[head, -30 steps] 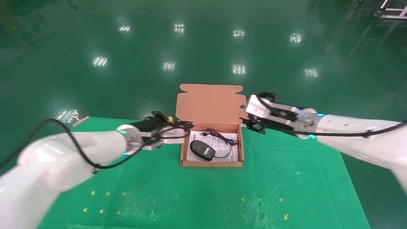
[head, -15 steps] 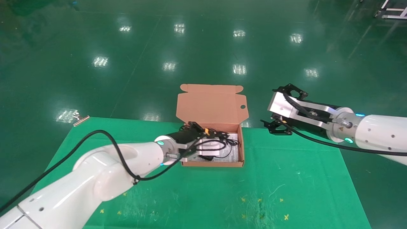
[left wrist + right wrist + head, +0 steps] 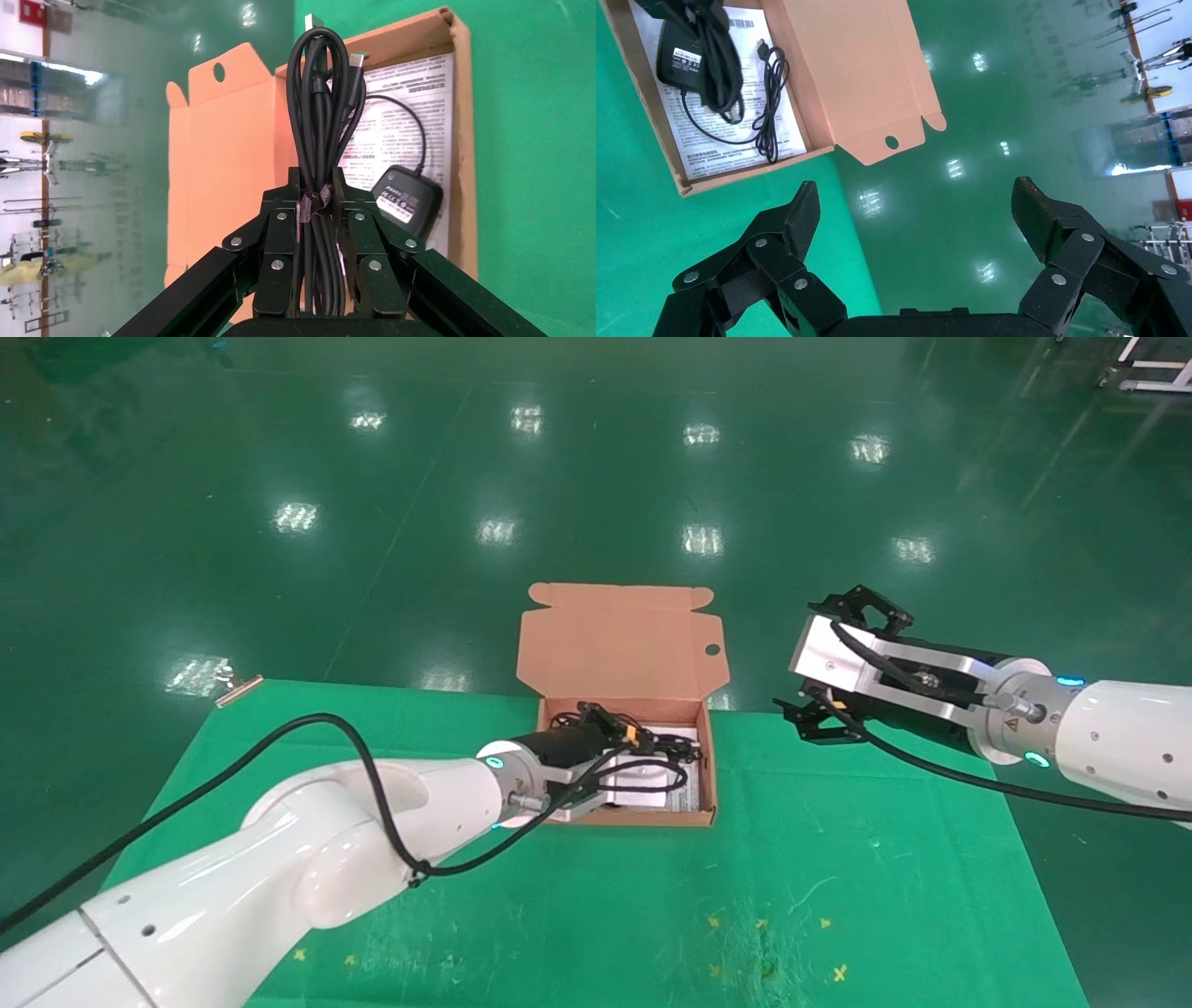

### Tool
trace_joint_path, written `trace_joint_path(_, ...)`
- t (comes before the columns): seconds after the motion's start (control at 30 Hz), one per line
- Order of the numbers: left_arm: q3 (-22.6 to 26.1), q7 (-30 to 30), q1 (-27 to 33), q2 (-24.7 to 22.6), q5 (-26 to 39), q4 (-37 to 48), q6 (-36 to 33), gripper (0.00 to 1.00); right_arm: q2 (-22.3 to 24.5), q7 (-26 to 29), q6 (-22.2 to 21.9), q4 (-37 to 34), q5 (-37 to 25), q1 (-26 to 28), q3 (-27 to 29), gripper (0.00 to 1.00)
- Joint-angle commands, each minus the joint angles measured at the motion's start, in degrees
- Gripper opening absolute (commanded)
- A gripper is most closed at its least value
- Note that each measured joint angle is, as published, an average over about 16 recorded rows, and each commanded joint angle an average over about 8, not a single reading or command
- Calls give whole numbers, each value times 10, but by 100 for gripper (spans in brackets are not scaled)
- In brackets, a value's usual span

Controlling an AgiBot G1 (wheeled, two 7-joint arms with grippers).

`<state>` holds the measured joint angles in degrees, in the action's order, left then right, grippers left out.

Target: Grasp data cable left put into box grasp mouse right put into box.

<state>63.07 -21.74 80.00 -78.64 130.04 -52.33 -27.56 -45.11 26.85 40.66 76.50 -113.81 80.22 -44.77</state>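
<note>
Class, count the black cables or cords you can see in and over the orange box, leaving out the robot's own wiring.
2: the data cable, bundled, held in the left gripper over the box; the mouse cord lying inside.

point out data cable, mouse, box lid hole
data cable point(image 3: 320, 119): left wrist view, middle of the looped bundle.
mouse point(image 3: 406, 199): left wrist view, its labelled underside.
box lid hole point(image 3: 892, 142): right wrist view, the hole itself.

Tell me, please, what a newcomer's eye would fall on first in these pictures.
Probably the left hand, shut on the looped black data cable and holding it over the open orange box at the table's far edge. Next, the black mouse lying inside on the printed sheet. The right hand hangs open, empty, beyond the box's right side.
</note>
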Motion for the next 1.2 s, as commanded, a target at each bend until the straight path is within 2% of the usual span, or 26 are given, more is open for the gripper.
trace_joint_path(0.03,3,0,1,0,-1,1,1,100,0,0,1,1,-2,0,0,100)
trace_joint_path(0.4,-6,-4,2,17,0,-16,2,100,-3,-5,-5,-7,2,6,3,100)
trace_joint_path(0.63,-32,-34,42,29,4,-18,15,100,-6,-17,-8,-5,-12,42,11,100)
trace_joint_path(0.87,-52,-52,72,33,7,-12,26,100,-6,-29,13,0,-30,71,10,100)
trace_joint_path(1.0,-68,-49,70,46,-19,-16,12,100,-2,-35,33,0,-8,68,18,100)
trace_joint_path(1.2,-106,-34,45,83,-102,-35,-46,100,8,-48,74,-3,64,42,45,100)
